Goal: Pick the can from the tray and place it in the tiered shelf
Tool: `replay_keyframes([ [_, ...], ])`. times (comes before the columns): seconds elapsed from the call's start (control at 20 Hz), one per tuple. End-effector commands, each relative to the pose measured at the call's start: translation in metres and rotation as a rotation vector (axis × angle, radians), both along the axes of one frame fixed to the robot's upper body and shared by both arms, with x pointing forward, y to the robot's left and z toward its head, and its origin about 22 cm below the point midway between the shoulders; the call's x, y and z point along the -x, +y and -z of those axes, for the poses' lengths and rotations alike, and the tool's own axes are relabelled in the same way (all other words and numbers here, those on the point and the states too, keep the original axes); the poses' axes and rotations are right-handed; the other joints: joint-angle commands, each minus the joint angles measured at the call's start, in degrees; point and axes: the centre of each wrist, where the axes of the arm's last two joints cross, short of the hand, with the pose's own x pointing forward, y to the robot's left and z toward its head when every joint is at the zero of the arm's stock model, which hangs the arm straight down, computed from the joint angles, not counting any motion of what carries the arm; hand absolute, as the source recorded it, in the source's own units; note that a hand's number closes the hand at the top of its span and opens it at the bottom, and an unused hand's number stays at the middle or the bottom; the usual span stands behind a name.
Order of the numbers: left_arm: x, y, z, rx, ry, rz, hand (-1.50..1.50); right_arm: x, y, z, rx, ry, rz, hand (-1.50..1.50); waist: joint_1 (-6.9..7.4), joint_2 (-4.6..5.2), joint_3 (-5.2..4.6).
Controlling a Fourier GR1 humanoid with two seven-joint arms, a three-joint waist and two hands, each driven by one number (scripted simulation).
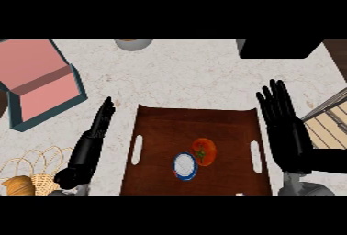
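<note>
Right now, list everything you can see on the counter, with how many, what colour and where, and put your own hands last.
tray: one, dark brown with slot handles, centre of the counter
can: one, white top with blue rim, on the tray, touching the tomato
tomato: one, orange-red, on the tray just right of the can
tiered shelf: one, pale slats in a grey frame, right edge
box: one, pink inside with teal walls, upper left
wire basket: one, cream, lower left
bread: one, golden brown, in the basket
bowl: one, grey, top edge, partly cut off
black object: one, top right, unclear what
left hand: black, fingers straight, left of tray
right hand: black, fingers straight, right of tray
</note>
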Motion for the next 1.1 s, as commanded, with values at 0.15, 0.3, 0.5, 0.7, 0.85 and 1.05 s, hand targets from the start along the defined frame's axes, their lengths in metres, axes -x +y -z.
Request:
replay_keyframes([
  [0.15, -0.032, 0.005, -0.015, -0.066, 0.052, -0.028, 0.0, -0.042, 0.023, -0.036, 0.292, 0.009, -0.255, -1.5, 0.4, 0.12, -0.93],
  [0.3, -0.021, 0.008, -0.007, -0.049, 0.071, -0.01, 0.0, -0.018, 0.053, -0.004, -0.388, 0.207, -0.224, -1.5, 0.26, 2.44, 1.3],
  [0.5, -0.025, 0.013, -0.005, -0.074, 0.116, -0.017, 0.0, -0.038, -0.033, -0.002, 0.728, 0.058, 0.045, 1.5, -0.35, 0.2, -1.57],
  [0.7, -0.039, 0.015, -0.014, -0.08, 0.145, -0.019, 0.0, -0.03, 0.022, 0.063, 0.554, 0.018, 0.199, -1.5, -0.31, 0.05, -0.78],
  [0.85, -0.055, 0.006, -0.013, -0.071, 0.142, -0.036, 0.0, -0.028, 0.019, 0.069, 0.406, -0.059, 0.172, -1.5, -0.97, -0.16, -0.81],
  [1.05, -0.053, 0.015, -0.024, -0.078, 0.152, -0.006, 0.0, -0.029, 0.008, 0.047, 0.412, -0.051, -0.099, -1.5, -0.9, -0.37, -0.84],
])
